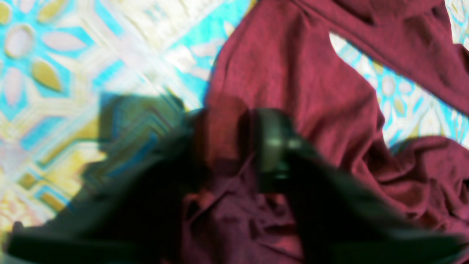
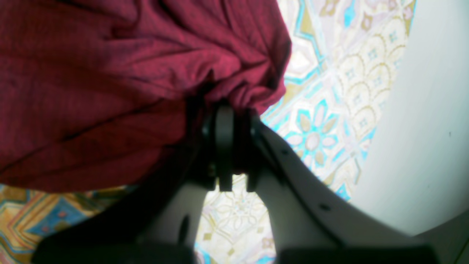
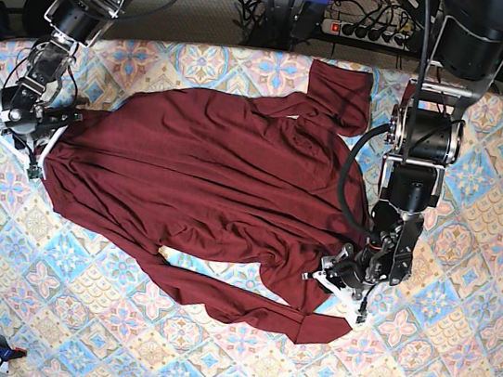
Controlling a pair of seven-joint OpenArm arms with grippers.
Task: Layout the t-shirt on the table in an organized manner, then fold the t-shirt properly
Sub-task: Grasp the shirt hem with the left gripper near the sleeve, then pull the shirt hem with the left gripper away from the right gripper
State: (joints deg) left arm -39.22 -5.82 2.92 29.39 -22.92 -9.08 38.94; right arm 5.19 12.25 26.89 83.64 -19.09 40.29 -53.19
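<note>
Pastel-tiled worktop [image 3: 451,367] with a maroon t-shirt [image 3: 207,173] spread across its middle.
The right hand [image 2: 234,110] is pressed together, pinching a bunched edge of the cloth; the left hand [image 1: 238,143] has fabric between its part-spread fingers, too blurred to tell whether it grips.

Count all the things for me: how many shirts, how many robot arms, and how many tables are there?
T-shirt, dark red: 1
Robot arms, left arm and right arm: 2
Table with the tile-pattern cloth: 1
Total: 4
</note>
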